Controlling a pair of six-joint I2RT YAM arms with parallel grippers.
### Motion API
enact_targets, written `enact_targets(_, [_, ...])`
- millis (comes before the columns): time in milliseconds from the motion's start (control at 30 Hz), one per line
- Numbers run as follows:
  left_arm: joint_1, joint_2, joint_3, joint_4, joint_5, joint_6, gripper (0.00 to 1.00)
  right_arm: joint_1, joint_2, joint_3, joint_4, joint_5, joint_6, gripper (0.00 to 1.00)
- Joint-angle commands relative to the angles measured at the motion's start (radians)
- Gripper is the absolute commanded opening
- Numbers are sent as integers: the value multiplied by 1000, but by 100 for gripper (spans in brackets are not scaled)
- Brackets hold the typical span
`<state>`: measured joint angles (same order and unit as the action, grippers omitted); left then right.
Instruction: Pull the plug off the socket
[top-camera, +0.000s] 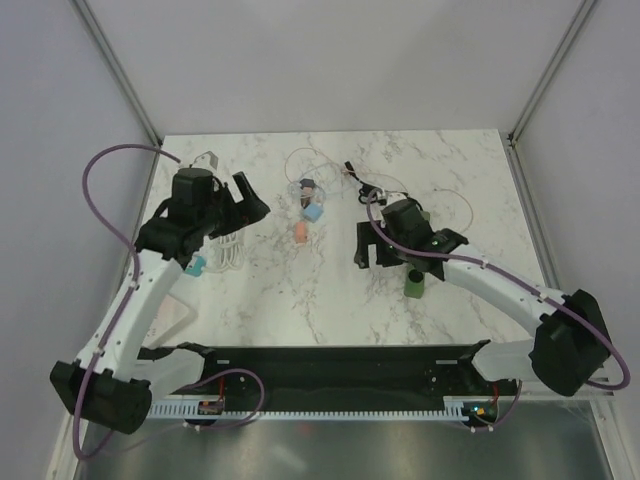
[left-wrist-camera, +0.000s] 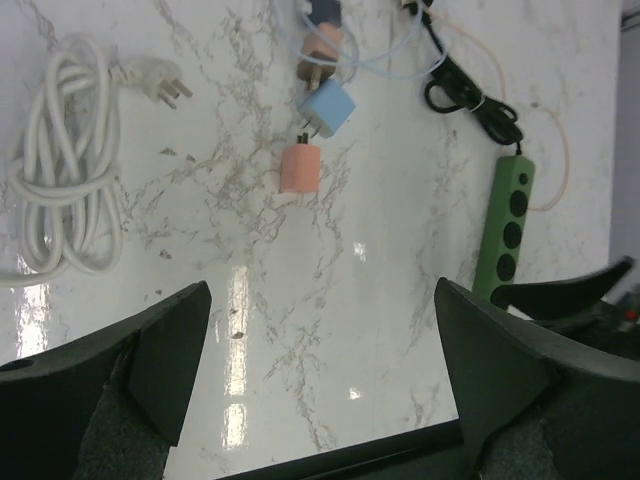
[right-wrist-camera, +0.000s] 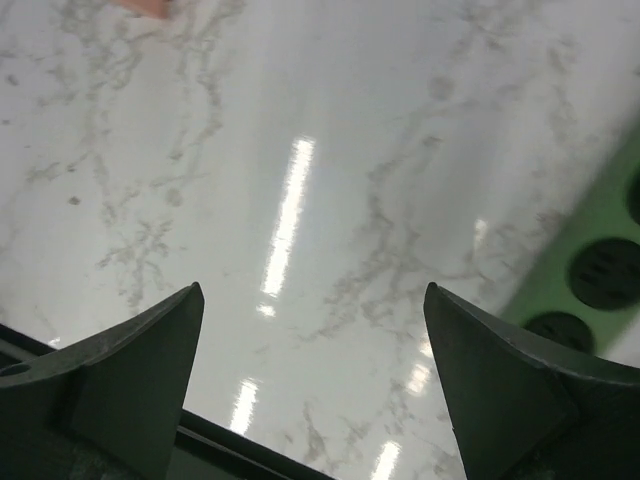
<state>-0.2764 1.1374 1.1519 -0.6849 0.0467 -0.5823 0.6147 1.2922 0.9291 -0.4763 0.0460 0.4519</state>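
A green power strip (left-wrist-camera: 508, 225) lies on the marble table, its black cord (left-wrist-camera: 470, 95) running to the back. The sockets I can see on it are empty. In the top view the strip (top-camera: 413, 285) is partly hidden under my right arm. Three small adapters lie mid-table: a pink one (left-wrist-camera: 300, 168), a blue one (left-wrist-camera: 327, 108), and a pink one with a dark plug in it (left-wrist-camera: 322, 40). My left gripper (left-wrist-camera: 322, 285) is open and empty, above bare table to the left (top-camera: 250, 205). My right gripper (right-wrist-camera: 313, 288) is open and empty, just left of the strip (right-wrist-camera: 600, 260).
A coiled white cable (left-wrist-camera: 65, 170) with a three-pin plug (left-wrist-camera: 150, 85) lies at the left, under my left arm in the top view (top-camera: 228, 250). Thin clear wires loop round the adapters at the back (top-camera: 320, 160). Grey walls enclose the table.
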Motion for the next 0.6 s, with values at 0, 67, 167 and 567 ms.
enact_targets(0, [5, -152, 23, 10, -27, 42, 99, 100, 84, 42, 248, -93, 66, 98])
enact_targets(67, [5, -189, 35, 12, -16, 48, 98, 173, 140, 45, 374, -103, 117, 98])
enact_targets(167, [5, -249, 51, 13, 4, 64, 98, 262, 244, 86, 477, -81, 136, 98])
enact_targets(567, [2, -235, 94, 22, 120, 93, 99, 413, 770, 516, 601, 127, 194, 92])
